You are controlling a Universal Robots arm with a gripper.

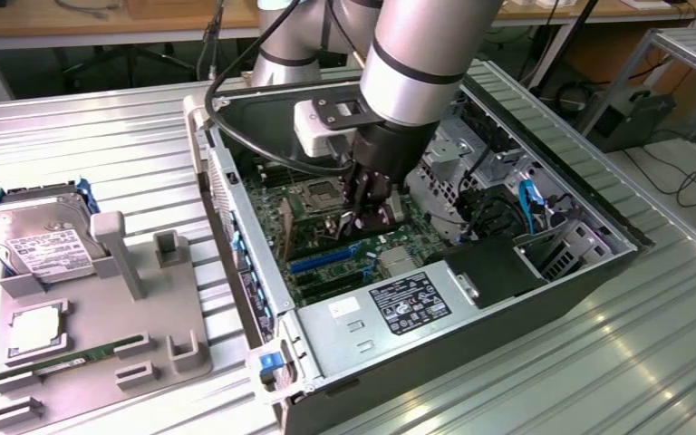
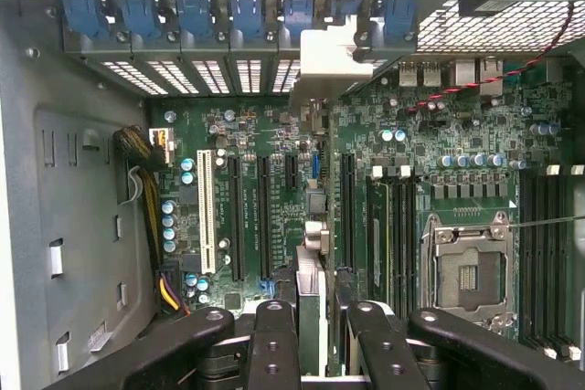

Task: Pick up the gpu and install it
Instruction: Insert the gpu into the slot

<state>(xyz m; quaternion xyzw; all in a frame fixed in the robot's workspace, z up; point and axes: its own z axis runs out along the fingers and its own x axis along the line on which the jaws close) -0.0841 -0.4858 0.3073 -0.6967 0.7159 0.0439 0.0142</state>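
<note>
In the wrist view the gpu (image 2: 311, 253) is seen edge-on, a thin dark card running between my fingers (image 2: 274, 344) toward the case's rear openings. Its silver bracket (image 2: 334, 61) sits at the row of blue slot clips. My gripper (image 2: 318, 344) is shut on the card. The card stands over the green motherboard (image 2: 274, 134), between two long black expansion slots (image 2: 265, 216); I cannot tell whether it sits in a slot. In the exterior view my gripper (image 1: 364, 222) reaches down inside the open computer case (image 1: 445, 335), close above the board.
A power supply (image 1: 397, 304) fills the case's near end, with cables and a drive cage on the exterior view's right. Outside the case, a grey fixture (image 1: 94, 344) holds a hard drive (image 1: 36, 237), a green memory stick (image 1: 76, 356) and a processor (image 1: 36, 328). The processor socket (image 2: 471, 267) lies beside the slots.
</note>
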